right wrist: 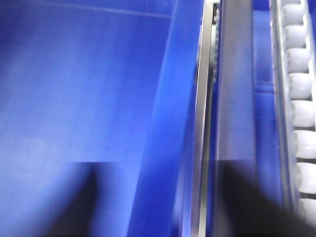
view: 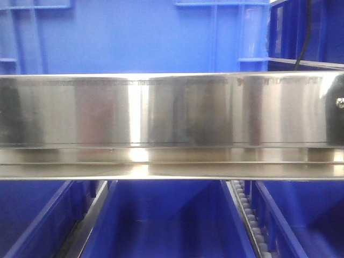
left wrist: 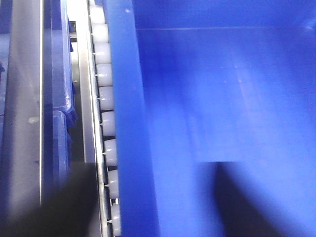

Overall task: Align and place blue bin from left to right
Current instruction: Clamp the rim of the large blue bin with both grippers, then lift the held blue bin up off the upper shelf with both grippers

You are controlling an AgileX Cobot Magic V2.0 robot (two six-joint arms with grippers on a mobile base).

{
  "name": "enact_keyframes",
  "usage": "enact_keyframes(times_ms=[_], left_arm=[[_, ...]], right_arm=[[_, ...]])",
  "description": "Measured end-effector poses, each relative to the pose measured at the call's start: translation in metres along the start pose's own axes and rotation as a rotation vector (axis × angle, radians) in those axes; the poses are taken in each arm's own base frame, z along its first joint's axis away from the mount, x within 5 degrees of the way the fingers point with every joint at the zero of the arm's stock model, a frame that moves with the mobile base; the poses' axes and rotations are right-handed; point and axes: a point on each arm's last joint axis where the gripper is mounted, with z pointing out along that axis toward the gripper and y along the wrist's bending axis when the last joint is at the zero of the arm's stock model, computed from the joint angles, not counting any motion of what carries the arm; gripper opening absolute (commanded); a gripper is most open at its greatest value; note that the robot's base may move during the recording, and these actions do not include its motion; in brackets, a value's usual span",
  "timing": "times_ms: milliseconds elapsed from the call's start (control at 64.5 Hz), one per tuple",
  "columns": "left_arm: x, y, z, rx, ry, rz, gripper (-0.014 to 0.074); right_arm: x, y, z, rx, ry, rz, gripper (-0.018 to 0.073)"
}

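Observation:
The blue bin [view: 134,37], a lighter blue crate with raised rib frames, stands on the upper level behind the steel beam and fills the top of the front view. Neither gripper shows there. In the left wrist view my left gripper [left wrist: 148,212] is open. Its blurred dark fingers [left wrist: 49,207] straddle the left wall of a darker royal-blue bin [left wrist: 222,98]. In the right wrist view my right gripper [right wrist: 163,212] is open too. Its fingers [right wrist: 252,202] stand on either side of the right wall of a royal-blue bin [right wrist: 74,89]. Neither pair of fingers is closed on a wall.
A polished steel shelf beam [view: 172,113] crosses the front view. Below it several darker blue bins [view: 166,220] sit side by side between roller tracks [view: 247,215]. White rollers [left wrist: 106,123] run left of the left gripper and rollers [right wrist: 301,113] right of the right one. Another dark bin [view: 317,32] and a black cable [view: 303,48] are at the upper right.

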Motion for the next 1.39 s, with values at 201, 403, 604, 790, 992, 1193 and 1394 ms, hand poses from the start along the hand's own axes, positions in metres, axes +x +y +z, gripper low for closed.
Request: enact_keyframes(times_ms=[201, 403, 604, 790, 992, 1193, 1394], left_arm=[[0.000, 0.003, 0.001, 0.000, 0.005, -0.011, -0.0111], [-0.001, 0.002, -0.005, 0.000, 0.015, -0.011, -0.0111], [-0.004, -0.001, -0.033, 0.017, -0.021, -0.017, -0.0111], [-0.006, -0.004, -0.081, 0.036, -0.111, -0.021, -0.0111], [-0.004, -0.007, -0.118, 0.055, -0.181, -0.031, -0.0111], [-0.003, -0.007, -0.125, 0.062, -0.196, -0.036, -0.0111], [-0.002, -0.007, -0.125, 0.063, -0.190, -0.036, -0.0111]], right_arm=[[-0.002, 0.001, -0.002, -0.005, -0.022, 0.019, -0.0152], [-0.002, 0.001, -0.004, -0.005, -0.021, 0.021, -0.0152], [0.001, 0.001, -0.020, -0.017, -0.013, 0.029, -0.0152], [0.000, 0.002, -0.054, -0.044, -0.076, 0.036, -0.0152], [-0.006, 0.004, -0.088, -0.071, -0.174, 0.034, -0.0152], [-0.010, 0.005, -0.103, -0.076, -0.213, 0.030, -0.0152], [-0.009, 0.005, -0.103, -0.071, -0.203, 0.030, -0.0152]])
